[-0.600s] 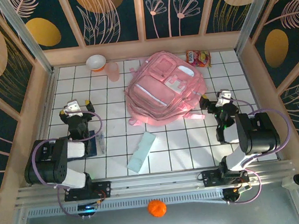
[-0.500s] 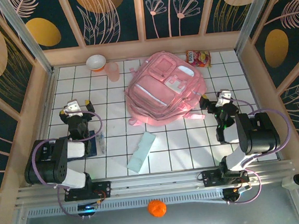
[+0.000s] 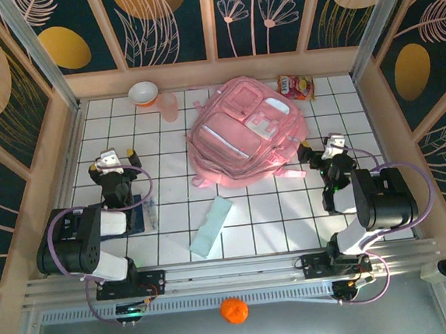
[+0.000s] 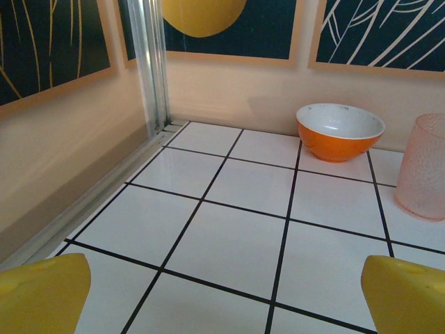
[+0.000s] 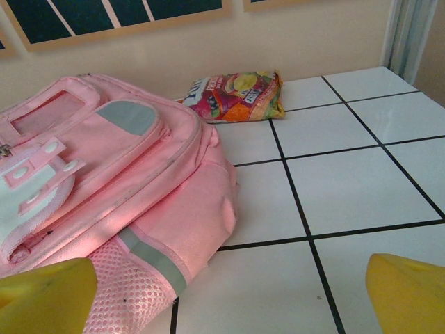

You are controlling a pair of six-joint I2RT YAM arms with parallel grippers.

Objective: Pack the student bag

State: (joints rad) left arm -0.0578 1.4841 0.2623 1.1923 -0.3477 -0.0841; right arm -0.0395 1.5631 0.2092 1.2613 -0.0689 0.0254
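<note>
We find the student bag [image 3: 247,130], a large soft pink fabric backpack with zippered front pockets and white patches, lying flat toward the far middle of the white tiled table [image 3: 289,208], front pockets facing up. Our left gripper [image 3: 114,161] sits at the near left, well apart from the bag, its yellow fingers spread wide over bare tile and holding nothing. Our right gripper [image 3: 323,150] is just beside the bag's right edge, jaws likewise gaping and empty; from its wrist we see the mesh side pocket and a grey strip close in front. Loose items around: a flat pale green case [image 3: 211,226] at the near middle, a red and yellow snack packet [image 3: 296,87] by the bag's far right corner, an orange bowl with a white inside [image 3: 144,93] and a frosted pink cup [image 3: 168,106] at the far left. Whether the zippers are shut we cannot tell. We judge the bag light but floppy: the cloth will sag and may slide on the glossy tile, so one arm should pinch a pocket flap or zipper pull while the other steadies the body.
</note>
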